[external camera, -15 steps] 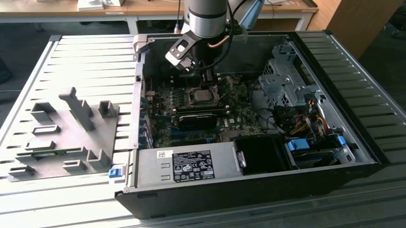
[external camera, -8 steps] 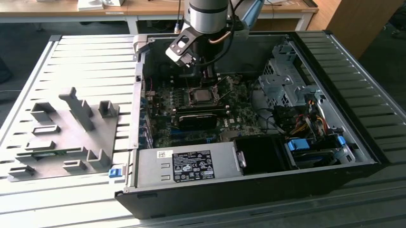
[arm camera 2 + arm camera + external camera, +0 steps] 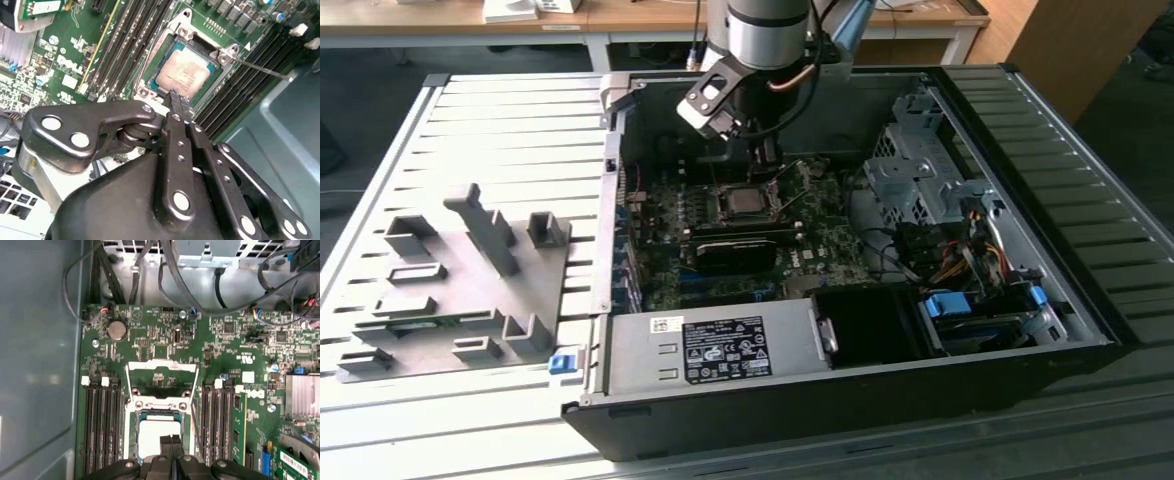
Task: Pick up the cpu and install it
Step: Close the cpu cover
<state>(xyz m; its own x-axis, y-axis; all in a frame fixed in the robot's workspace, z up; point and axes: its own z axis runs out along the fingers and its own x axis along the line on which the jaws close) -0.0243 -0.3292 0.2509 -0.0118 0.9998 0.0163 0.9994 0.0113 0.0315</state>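
We see the cpu (image 3: pixel 186 75) topped in matt silvery metal, the gripper (image 3: pixel 176 96) in smooth black metal, the motherboard (image 3: pixel 150 347) glossy green.

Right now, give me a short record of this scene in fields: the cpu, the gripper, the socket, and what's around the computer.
cpu: lying flat in the motherboard socket, metal top up
gripper: shut, holding nothing, over the cpu's edge; contact unclear
socket frame: swung open, not covering the cpu
computer case: open, lying on a slatted table
power supply: grey box inside the case
grey fixture: on the table, at the exterior view's left of the case
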